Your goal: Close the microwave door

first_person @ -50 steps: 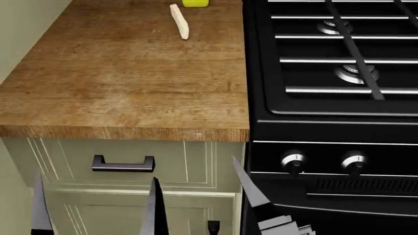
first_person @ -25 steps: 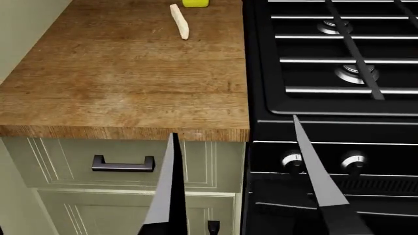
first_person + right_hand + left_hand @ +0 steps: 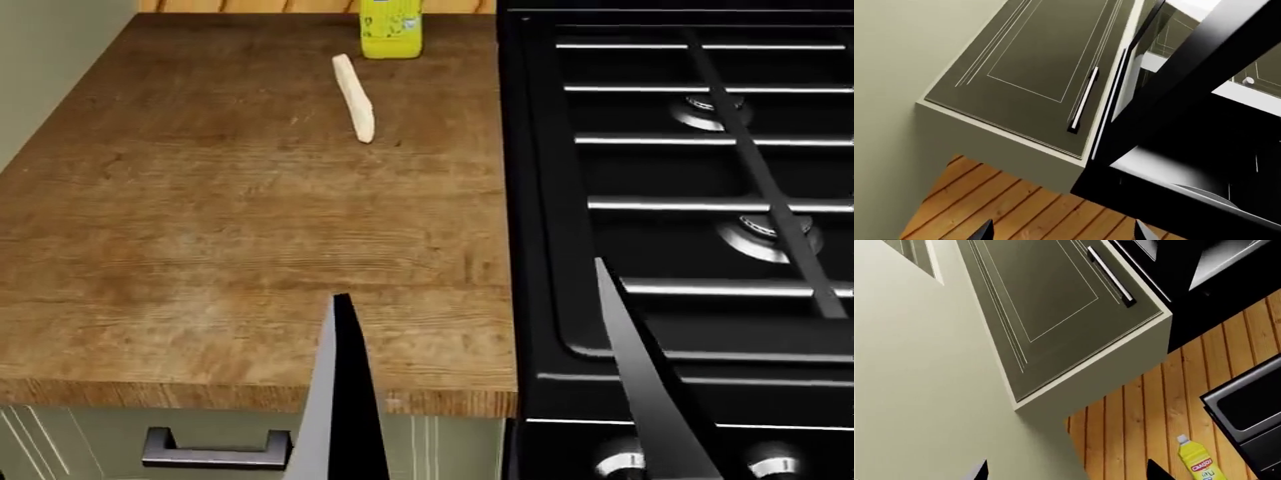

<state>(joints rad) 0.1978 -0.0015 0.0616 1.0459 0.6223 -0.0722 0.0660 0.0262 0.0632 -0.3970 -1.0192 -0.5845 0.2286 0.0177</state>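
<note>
The microwave point(image 3: 1201, 165) hangs beside an upper cabinet, and its dark door point(image 3: 1167, 95) stands swung open, showing the lit inside. A corner of the microwave point(image 3: 1214, 265) also shows in the left wrist view. Both grippers point upward, well below it and touching nothing. My left gripper point(image 3: 1066, 471) is open in front of the wall. My right gripper point(image 3: 1062, 231) is open in front of the wooden backsplash under the door. In the head view one upright finger rises over the counter's front edge, the other finger point(image 3: 641, 380) over the stove.
A wooden counter point(image 3: 200, 220) carries a yellow bottle point(image 3: 390, 25) and a pale stick point(image 3: 354, 98) at the back. A black gas stove point(image 3: 694, 180) stands to its right. An upper cabinet point(image 3: 1041, 60) with a bar handle point(image 3: 1083, 100) adjoins the microwave.
Both arms have risen, so the fingers stand higher in the head view. The head view has shifted, showing more countertop and less of the drawer front.
</note>
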